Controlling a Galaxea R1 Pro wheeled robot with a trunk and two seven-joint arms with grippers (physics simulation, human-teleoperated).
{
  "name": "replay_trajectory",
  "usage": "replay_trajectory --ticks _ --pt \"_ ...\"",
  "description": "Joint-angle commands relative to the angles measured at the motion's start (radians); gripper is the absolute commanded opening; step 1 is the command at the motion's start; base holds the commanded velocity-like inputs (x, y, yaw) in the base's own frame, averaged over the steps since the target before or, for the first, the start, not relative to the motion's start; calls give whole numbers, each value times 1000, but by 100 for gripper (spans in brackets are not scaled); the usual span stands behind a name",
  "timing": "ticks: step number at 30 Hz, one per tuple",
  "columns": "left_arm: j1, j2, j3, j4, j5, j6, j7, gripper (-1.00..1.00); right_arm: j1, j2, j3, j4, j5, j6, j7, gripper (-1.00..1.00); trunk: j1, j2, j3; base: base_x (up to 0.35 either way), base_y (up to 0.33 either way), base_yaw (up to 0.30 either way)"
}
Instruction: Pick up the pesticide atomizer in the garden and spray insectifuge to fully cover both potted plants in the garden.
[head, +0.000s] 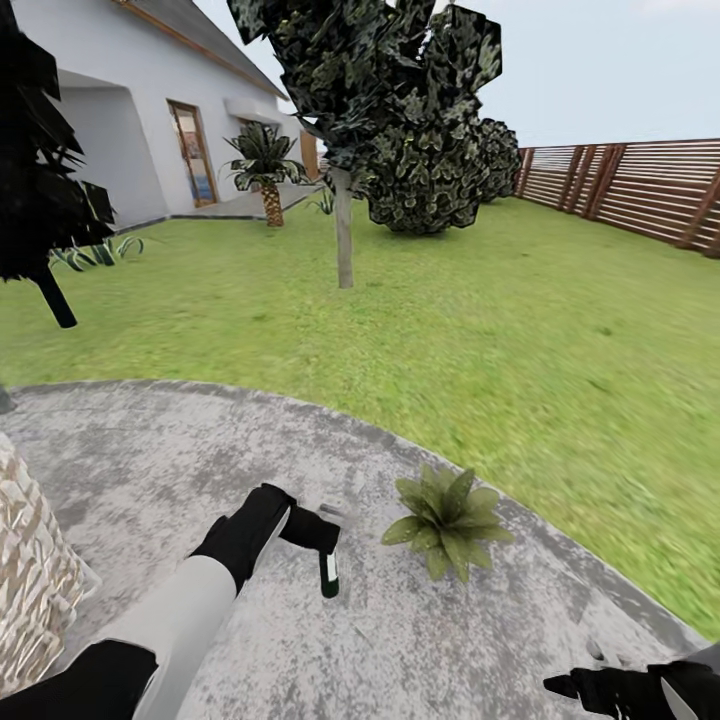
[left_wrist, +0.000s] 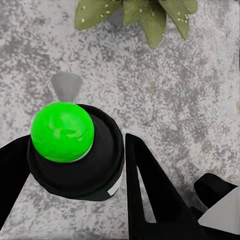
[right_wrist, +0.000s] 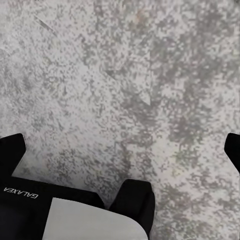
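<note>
Low in the head view, the right claw (head: 580, 687) sits at the bottom right corner just above the paving, its fingers spread with nothing between them; it seems parked there to stay out of the way. Left of centre, the left claw (head: 318, 535) is clamped around the pesticide atomizer (head: 329, 572), which hangs downward over the grey patio (head: 150, 460). In the left wrist view the bottle (left_wrist: 75, 155) is seen end-on, its bright green end toward the camera, black fingers (left_wrist: 150, 190) on either side, and a potted plant (left_wrist: 150, 17) at the frame's top edge. That plant (head: 447, 520) lies just to the right of the bottle in the head view, so the bottle is probably held close for spraying. Beyond the patio the lawn (head: 480, 320) stretches to a tree (head: 344, 230), a dark bush (head: 430, 180), a palm (head: 266, 170) by the white house (head: 120, 120) at upper left, and a slatted fence (head: 640, 190) at upper right.
</note>
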Motion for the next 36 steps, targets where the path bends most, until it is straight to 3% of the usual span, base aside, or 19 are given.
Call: replay_trajectory --ticks 1,9,18,29,30,33,34,36 --pt "-1 0 0 -4 -10 4 -8 -100 0 0 -8 -2 1 10 4 100 0 0 -1 144 234 257" --pt "-1 1 0 -6 -10 8 -8 -100 0 0 -8 -2 1 10 5 100 0 0 -1 158 241 74" --pt "-1 1 0 -6 -12 9 -8 -100 0 -1 -8 -2 0 10 6 100 0 0 -1 8 7 17" --pt "-1 1 1 -7 -12 9 -8 -100 0 -1 -13 -14 -6 12 12 100 0 0 -1 0 0 223" --pt "-1 1 1 -8 -12 9 -8 -100 0 -1 -13 -65 -7 16 12 100 0 0 -1 0 0 246" --pt "-1 0 0 -8 -12 9 -8 -100 0 0 -10 -346 -7 66 13 100 0 0 -1 0 0 154" --pt "-1 -1 0 -8 -11 9 -8 -100 0 0 -10 -483 -7 120 13 100 0 0 -1 0 0 49" --pt "-1 -1 0 -8 -11 9 -8 -100 0 -2 -10 -636 -8 204 14 100 0 0 -1 0 0 26"
